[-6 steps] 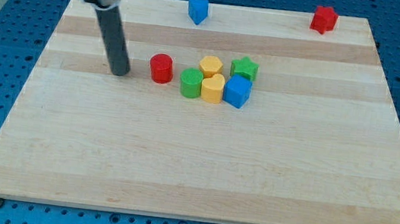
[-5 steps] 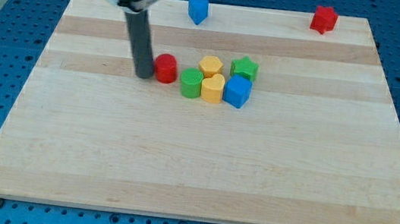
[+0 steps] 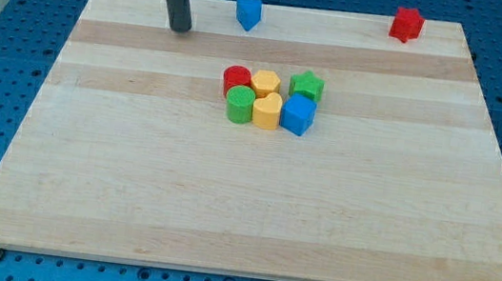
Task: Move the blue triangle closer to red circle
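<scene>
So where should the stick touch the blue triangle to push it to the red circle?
There is no gripping here, only pushing. My tip is left of the blue triangle, which sits near the board's top edge. The red circle lies toward the view's bottom, so I'd probably go around and press the triangle's top side, pushing down.

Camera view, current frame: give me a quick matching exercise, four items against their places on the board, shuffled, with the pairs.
Items:
1. blue triangle
2. red circle
3. my tip
4. red block

Places:
A. view's top right corner
B. left end of the central cluster, touching the green block
C. top edge, right of the tip
D. upper left, clear of all blocks

Pairs: 1-C, 2-B, 3-D, 4-A
</scene>
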Controlling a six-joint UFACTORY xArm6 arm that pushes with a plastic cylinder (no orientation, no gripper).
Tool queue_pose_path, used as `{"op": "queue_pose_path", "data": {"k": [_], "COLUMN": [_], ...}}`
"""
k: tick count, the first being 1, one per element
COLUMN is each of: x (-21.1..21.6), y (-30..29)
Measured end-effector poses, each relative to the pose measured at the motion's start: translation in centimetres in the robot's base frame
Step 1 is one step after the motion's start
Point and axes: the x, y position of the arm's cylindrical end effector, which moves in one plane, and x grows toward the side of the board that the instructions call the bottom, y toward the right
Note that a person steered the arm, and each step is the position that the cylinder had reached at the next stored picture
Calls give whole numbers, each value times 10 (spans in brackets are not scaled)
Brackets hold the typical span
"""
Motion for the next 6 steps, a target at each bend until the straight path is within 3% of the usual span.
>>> {"op": "queue_pose_path", "data": {"k": [2,4,6], "x": [-49,-51,-30], "y": [29,92,101]}}
